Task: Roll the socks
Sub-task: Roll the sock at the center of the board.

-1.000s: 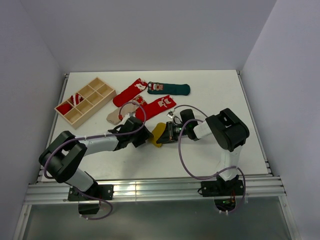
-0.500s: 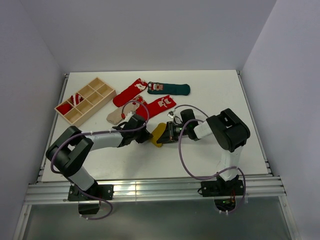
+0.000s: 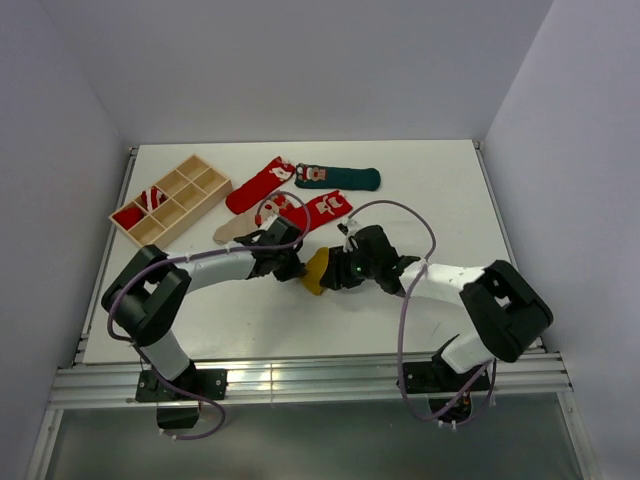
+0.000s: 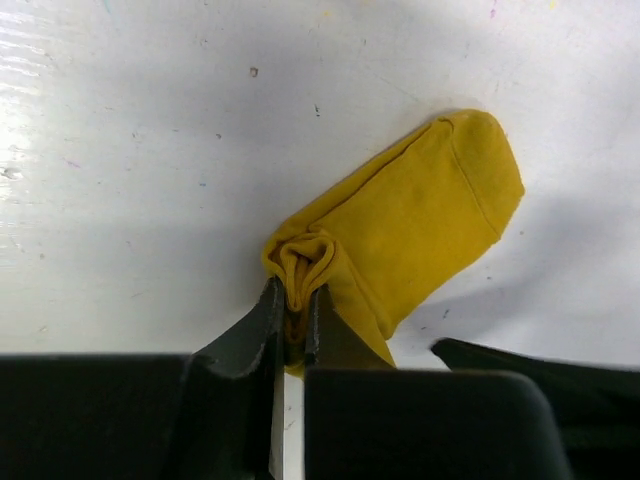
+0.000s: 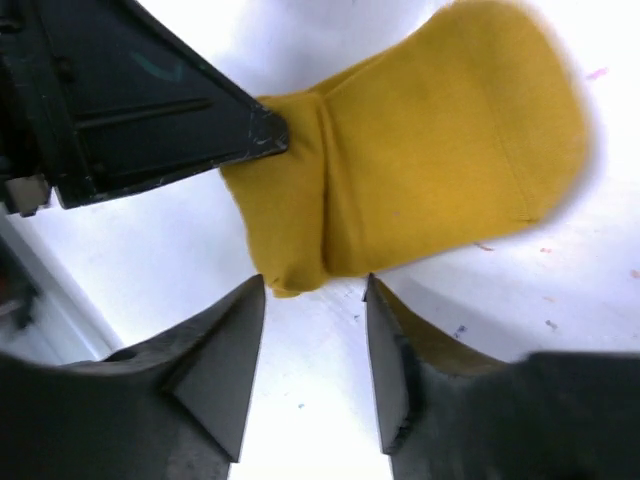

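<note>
A mustard yellow sock [image 3: 316, 270] lies partly folded on the white table between the two arms. My left gripper [image 3: 294, 267] is shut on its bunched, folded end [image 4: 300, 262], with fabric pinched between the jaws [image 4: 295, 296]. My right gripper [image 5: 313, 288] stands open just short of the sock's [image 5: 430, 160] folded edge, with only table between its fingers. In the top view the right gripper [image 3: 336, 272] is on the sock's right side, facing the left one. The left gripper's black finger [image 5: 150, 100] shows in the right wrist view, touching the fold.
Behind the arms lie a beige sock [image 3: 230, 231], two red socks [image 3: 258, 185] [image 3: 318, 211] and a dark green sock [image 3: 340, 178]. A wooden compartment tray [image 3: 205, 190] at the back left holds a striped sock [image 3: 152, 198] and something red [image 3: 127, 214].
My left gripper moved in and shut on the yellow sock's folded end. My right gripper let go of the sock and opened, and its arm has swung further out.
</note>
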